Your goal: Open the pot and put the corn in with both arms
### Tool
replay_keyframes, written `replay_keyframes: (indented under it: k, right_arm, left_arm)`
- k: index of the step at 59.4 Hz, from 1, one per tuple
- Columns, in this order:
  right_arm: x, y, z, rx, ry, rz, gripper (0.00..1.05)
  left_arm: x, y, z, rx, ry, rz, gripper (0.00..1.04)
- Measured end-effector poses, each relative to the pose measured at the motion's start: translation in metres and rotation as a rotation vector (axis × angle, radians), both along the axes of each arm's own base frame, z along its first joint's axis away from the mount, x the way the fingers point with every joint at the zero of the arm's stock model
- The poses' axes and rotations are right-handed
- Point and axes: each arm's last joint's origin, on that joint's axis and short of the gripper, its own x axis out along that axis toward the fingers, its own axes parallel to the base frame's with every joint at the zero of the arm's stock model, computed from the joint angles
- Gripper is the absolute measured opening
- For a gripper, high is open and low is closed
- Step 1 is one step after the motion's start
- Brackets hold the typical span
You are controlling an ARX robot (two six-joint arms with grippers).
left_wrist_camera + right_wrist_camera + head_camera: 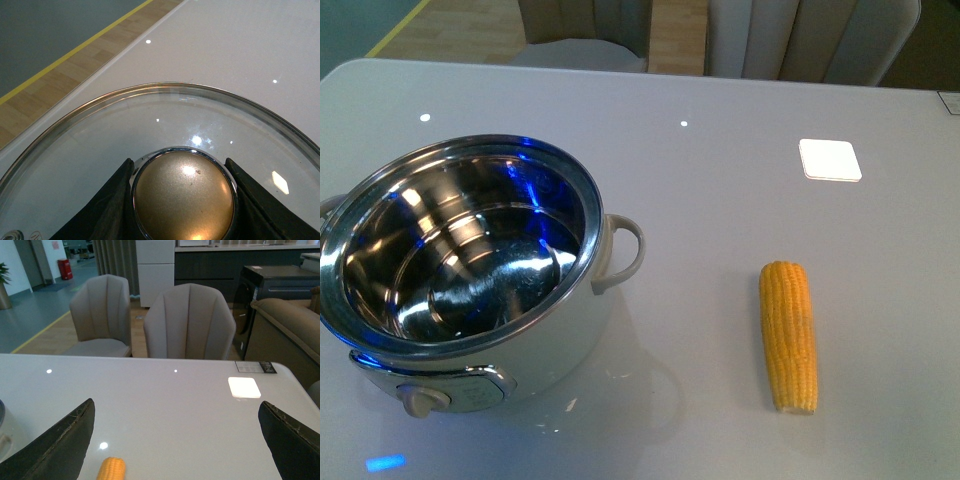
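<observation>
One corn cob [788,335] laid right of uncovered pot [470,260]; lid knob [183,195] clamped by left gripper [183,201]; right gripper [176,410] spread wide

**Item count, three views: I log singles throughout, except handles, chairs and gripper fingers.**

On the front view I count one table [720,200]. One pot [560,350] stands at the left of the frame, with two loop handles [625,250], the second showing only as a sliver at the left edge, and one dial [420,400]. I also count one corn cob [788,335] at lower right and one white square light reflection at upper right. On the left wrist view I count one glass lid [100,145], one knob [183,197] and two black fingers [107,205] of the left gripper [178,160]. On the right wrist view I count two chairs [190,322] and two black fingers [60,445] of the right gripper [176,402], plus the same single cob and single light reflection.
</observation>
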Motion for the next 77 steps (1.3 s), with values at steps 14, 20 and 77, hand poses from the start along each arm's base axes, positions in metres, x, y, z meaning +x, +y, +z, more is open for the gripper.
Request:
replay_keyframes:
  k: [14, 20, 77]
  right_arm:
    - [0.0, 0.0, 0.0, 0.0, 0.0, 0.0, 0.96]
    - [0.0, 0.0, 0.0, 0.0, 0.0, 0.0, 0.96]
    - [0.0, 0.0, 0.0, 0.0, 0.0, 0.0, 0.96]
  left_arm:
    - [-0.005, -0.006, 0.008, -0.004, 0.004, -0.01, 0.92]
    - [-0.007, -0.007, 0.017, 0.001, -0.005, -0.01, 0.99]
    - [-0.144, -0.157, 0.25, -0.143, -0.36, -0.09, 0.98]
